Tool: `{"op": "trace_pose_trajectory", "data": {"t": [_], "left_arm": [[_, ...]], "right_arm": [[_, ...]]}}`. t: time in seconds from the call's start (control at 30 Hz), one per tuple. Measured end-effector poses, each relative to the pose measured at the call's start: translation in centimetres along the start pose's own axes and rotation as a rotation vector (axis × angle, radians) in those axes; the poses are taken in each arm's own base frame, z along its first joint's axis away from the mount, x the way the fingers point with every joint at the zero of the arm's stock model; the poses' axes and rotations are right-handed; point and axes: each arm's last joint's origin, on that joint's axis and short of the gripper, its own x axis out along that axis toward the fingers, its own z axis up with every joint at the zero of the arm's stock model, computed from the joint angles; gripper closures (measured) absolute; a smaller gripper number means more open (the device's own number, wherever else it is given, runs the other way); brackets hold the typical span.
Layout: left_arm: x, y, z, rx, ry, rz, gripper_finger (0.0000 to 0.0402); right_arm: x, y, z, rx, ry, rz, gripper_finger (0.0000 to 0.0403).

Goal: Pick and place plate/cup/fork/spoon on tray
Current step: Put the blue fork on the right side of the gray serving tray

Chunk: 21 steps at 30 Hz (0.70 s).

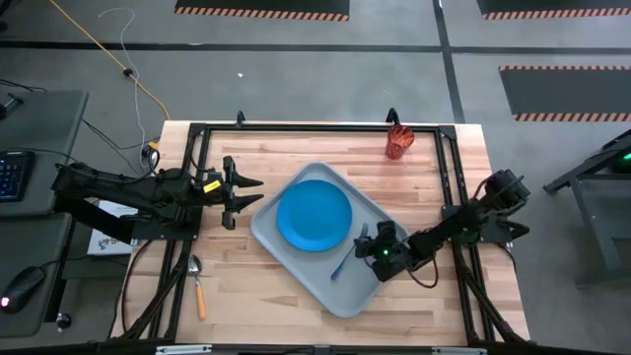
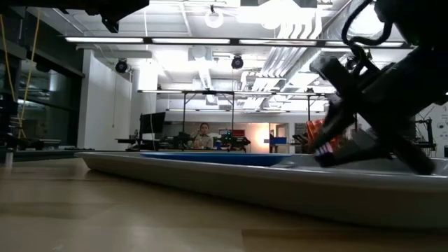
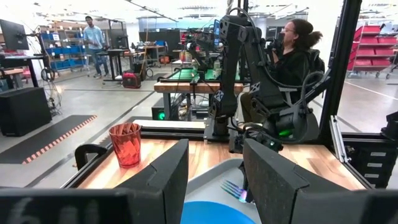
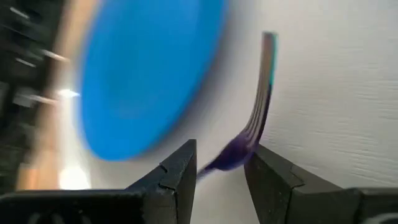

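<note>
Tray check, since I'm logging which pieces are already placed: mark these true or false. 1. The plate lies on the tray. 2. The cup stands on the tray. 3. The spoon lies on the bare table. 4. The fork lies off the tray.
1. True: the plate lies on the tray.
2. False: the cup stands on the table, near its far edge.
3. True: the spoon lies on the table, near the left arm.
4. False: the fork lies on the tray, at the right gripper.
</note>
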Motion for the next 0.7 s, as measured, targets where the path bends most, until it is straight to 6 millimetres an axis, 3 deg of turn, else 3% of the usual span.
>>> {"op": "trace_pose_trajectory", "data": {"t": [0.23, 0.7], "left_arm": [[0.0, 0.0, 0.0, 0.000, 0.000, 0.000, 0.0257], [0.0, 0.0, 0.0, 0.000, 0.000, 0.000, 0.0257]], "right_arm": [[-0.9, 0.8, 0.5, -0.066, -0.025, -0.116, 0.0281], [-1.4, 2.4, 0.2, -0.135, 0.031, -0.120, 0.0281]]}}
